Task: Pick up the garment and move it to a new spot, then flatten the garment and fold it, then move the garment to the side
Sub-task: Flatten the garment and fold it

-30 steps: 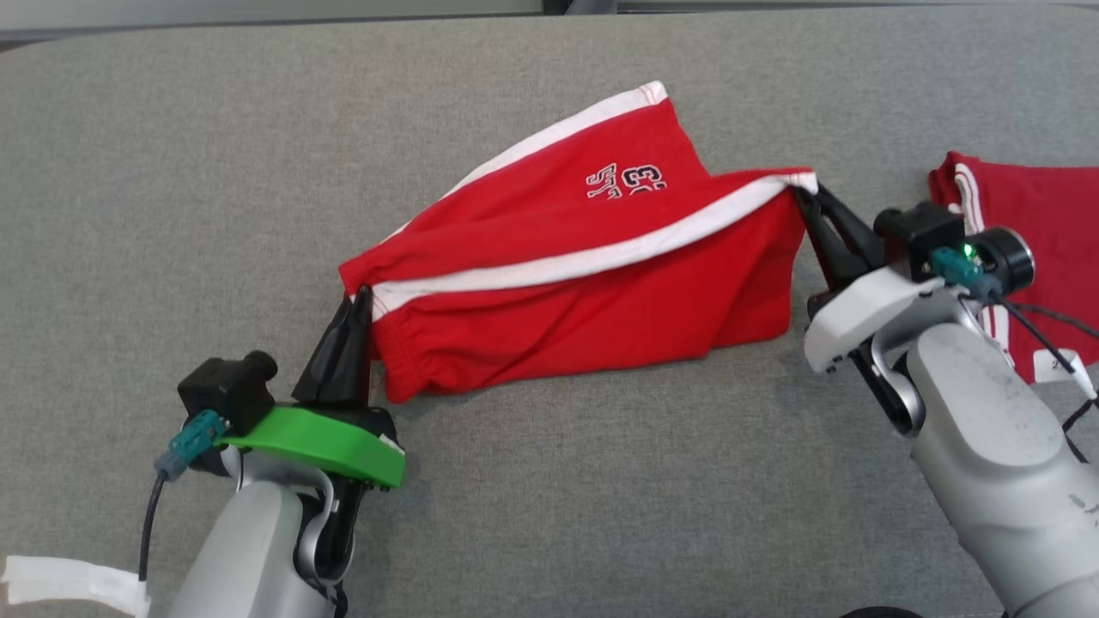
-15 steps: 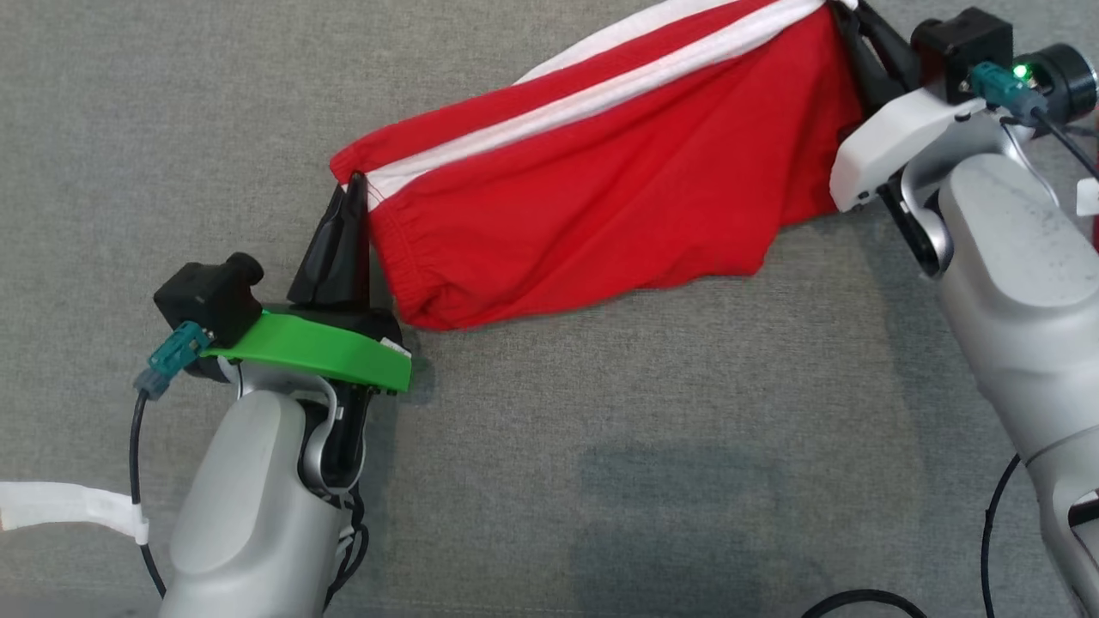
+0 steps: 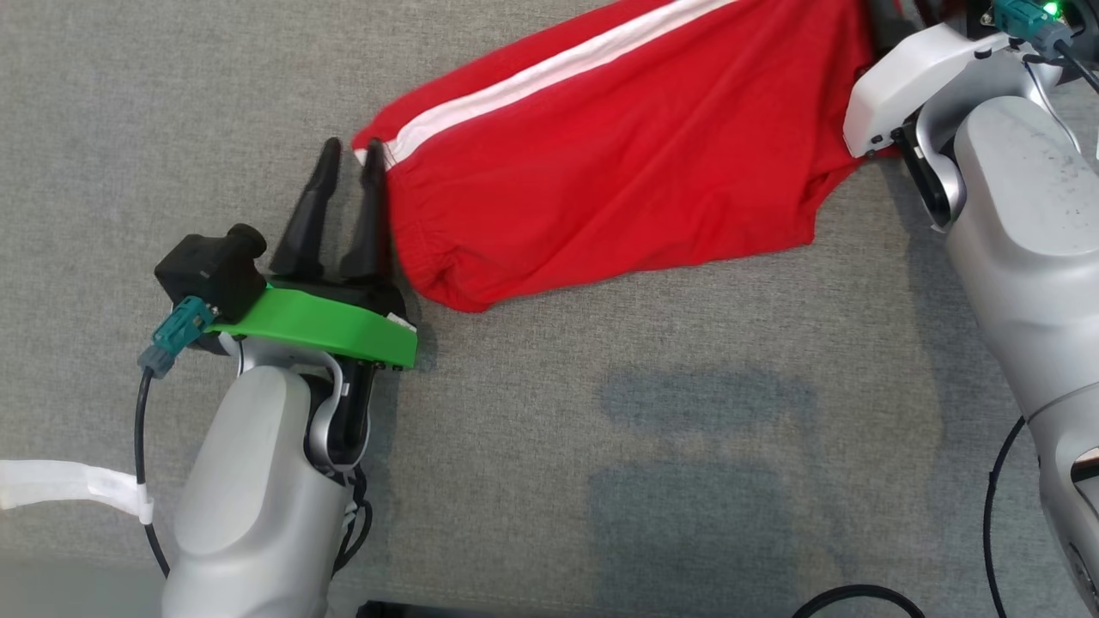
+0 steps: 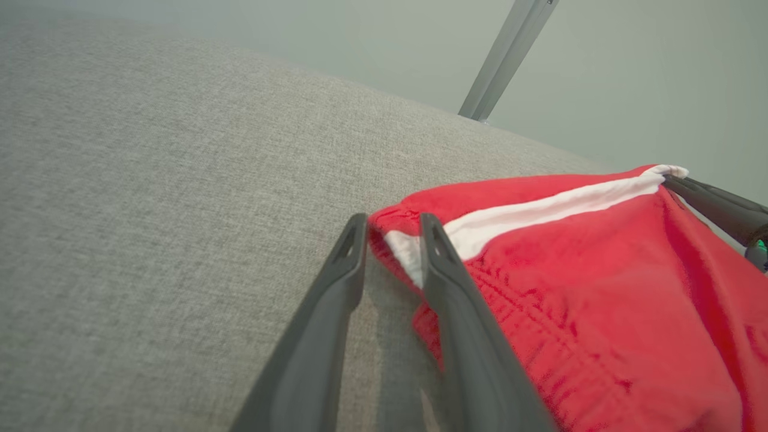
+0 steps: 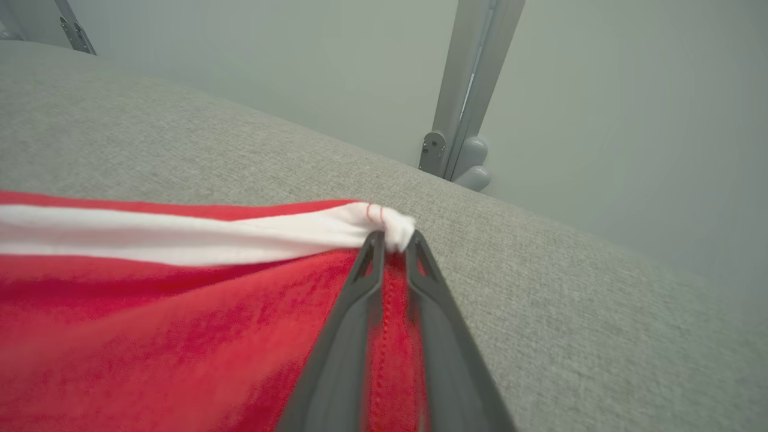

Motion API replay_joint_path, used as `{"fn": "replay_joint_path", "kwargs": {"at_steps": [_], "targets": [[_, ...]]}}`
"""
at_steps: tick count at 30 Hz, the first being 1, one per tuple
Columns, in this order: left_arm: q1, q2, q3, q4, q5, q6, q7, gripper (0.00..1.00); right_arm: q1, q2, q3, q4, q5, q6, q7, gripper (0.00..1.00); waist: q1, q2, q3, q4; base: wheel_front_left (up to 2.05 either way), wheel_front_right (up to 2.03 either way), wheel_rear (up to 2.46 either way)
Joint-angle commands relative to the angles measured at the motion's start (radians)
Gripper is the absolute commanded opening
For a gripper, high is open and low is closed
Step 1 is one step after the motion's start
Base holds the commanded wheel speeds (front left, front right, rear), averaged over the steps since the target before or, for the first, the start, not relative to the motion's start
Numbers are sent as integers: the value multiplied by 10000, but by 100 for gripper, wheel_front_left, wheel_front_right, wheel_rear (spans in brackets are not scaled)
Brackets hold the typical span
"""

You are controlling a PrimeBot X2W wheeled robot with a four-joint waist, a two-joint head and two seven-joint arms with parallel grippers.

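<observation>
Grey woven fabric covers the worktop (image 3: 601, 429), and beyond its far edge the wrist views show a pale wall with a metal post (image 5: 462, 114). The red shorts (image 3: 618, 163) lie stretched across the worktop between the two arms, well short of that far edge. One white stripe runs along their length, and a gathered, puckered waistband sits at the end nearest the left gripper (image 3: 351, 150). The cloth is mostly flat, with soft creases fanning toward the right arm.

Half a second ago the left fingers were pressed together on the waistband corner; now they stand apart and that corner is released. The cloth has also sagged lower onto the worktop (the head camera has shifted too, so the shorts' higher place in the head view is no move of theirs).

In the left wrist view the white stripe's end lies in the gap between the parted fingers, against the inner face of one finger (image 4: 456, 282), and is not pinched. The right gripper (image 5: 394, 240) has its fingers just starting to part around the bunched white hem at the shorts' other corner, which is lifted slightly off the fabric.
</observation>
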Motion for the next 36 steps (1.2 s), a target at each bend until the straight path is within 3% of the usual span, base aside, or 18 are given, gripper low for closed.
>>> {"fn": "replay_joint_path", "kwargs": {"at_steps": [1, 18, 36], "targets": [[-2, 11, 33, -28, 210, 14, 4, 100, 31, 16, -37, -53, -33, -21, -20, 100, -1, -3, -81, -82, 0, 0, 0], [1913, 15, 972, -133, 1777, 14, 4, 100, 2870, 404, -687, -952, 800, -21, -20, 100, -1, -3, -2126, -565, 0, 0, 0], [2566, 16, 838, -639, 1943, 14, 4, 100, 3330, 413, -1154, 517, 1273, -21, -17, 100, -1, -3, -1988, 342, 0, 0, 0]]}}
